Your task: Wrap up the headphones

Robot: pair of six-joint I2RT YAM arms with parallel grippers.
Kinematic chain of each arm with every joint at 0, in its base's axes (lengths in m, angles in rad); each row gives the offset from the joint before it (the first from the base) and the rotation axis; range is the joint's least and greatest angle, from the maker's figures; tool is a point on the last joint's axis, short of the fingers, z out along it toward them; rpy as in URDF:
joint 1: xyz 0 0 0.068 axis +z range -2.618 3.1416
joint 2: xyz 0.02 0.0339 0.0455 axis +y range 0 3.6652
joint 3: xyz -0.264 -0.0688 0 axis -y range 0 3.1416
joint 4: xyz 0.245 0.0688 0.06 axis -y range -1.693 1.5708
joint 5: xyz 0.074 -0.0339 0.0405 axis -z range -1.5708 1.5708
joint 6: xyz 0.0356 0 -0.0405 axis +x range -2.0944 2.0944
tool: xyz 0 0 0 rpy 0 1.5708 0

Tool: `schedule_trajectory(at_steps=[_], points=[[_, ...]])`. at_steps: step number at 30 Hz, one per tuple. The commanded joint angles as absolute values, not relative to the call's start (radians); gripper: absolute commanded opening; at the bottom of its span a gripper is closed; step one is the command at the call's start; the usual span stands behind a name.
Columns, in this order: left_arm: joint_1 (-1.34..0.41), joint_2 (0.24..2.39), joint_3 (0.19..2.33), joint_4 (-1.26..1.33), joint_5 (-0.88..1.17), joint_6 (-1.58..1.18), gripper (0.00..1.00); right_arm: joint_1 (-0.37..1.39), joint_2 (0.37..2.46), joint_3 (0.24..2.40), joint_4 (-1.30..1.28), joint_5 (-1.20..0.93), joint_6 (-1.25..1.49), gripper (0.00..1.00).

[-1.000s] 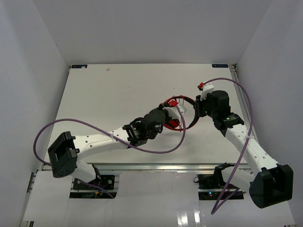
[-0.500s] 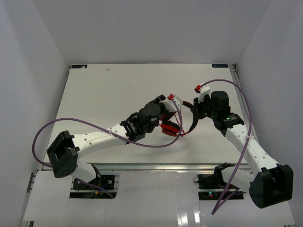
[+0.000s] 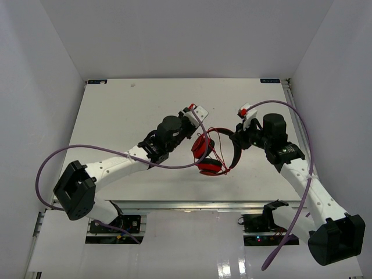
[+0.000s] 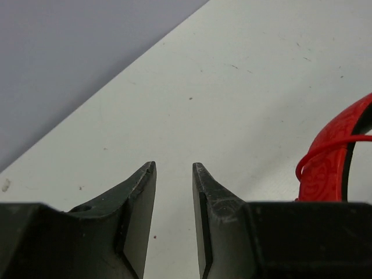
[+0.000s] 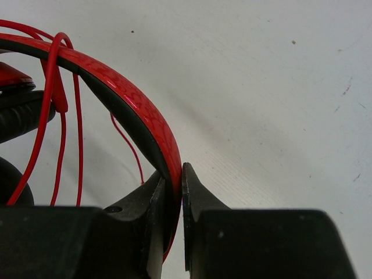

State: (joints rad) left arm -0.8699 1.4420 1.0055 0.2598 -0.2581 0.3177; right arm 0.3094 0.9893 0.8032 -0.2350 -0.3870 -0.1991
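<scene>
Worktop: white, carries everything.

Left arm reaches in from the near left, right arm from the near right. The two wrists face each other across the middle of the worktop.

Headphones sit between the two end effectors. The earcups are on the left-arm side and stacked close together. The headband arcs over to the right-arm side.

Right end effector: clamped on the headband. In the right wrist view the red band curves down into the fingers, black padding on its underside, jaws tight against it.

Left end effector: jaws apart with nothing between them. The left wrist view shows bare worktop through the gap. The headband is off to the right of the fingers, near but not touching.

Cable: thin, red, with several strands looped over the headband just ahead of the right end effector. One loop also shows on the band in the left wrist view.
</scene>
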Motion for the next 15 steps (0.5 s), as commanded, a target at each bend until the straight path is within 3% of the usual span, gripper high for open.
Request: schedule_trajectory(at_steps=[1,9,15], points=[[-0.829,1.342,0.905,0.363,-0.110,0.186,0.48,0.311,0.972,0.833,-0.196,-0.463,-0.198,0.08],[-0.689,1.143,0.739,0.389,-0.099,-0.072,0.73,0.306,0.995,0.874,-0.223,-0.477,-0.190,0.08],[-0.655,0.994,0.555,0.426,0.041,-0.263,0.82,0.303,1.023,0.913,-0.247,-0.527,-0.190,0.08]])
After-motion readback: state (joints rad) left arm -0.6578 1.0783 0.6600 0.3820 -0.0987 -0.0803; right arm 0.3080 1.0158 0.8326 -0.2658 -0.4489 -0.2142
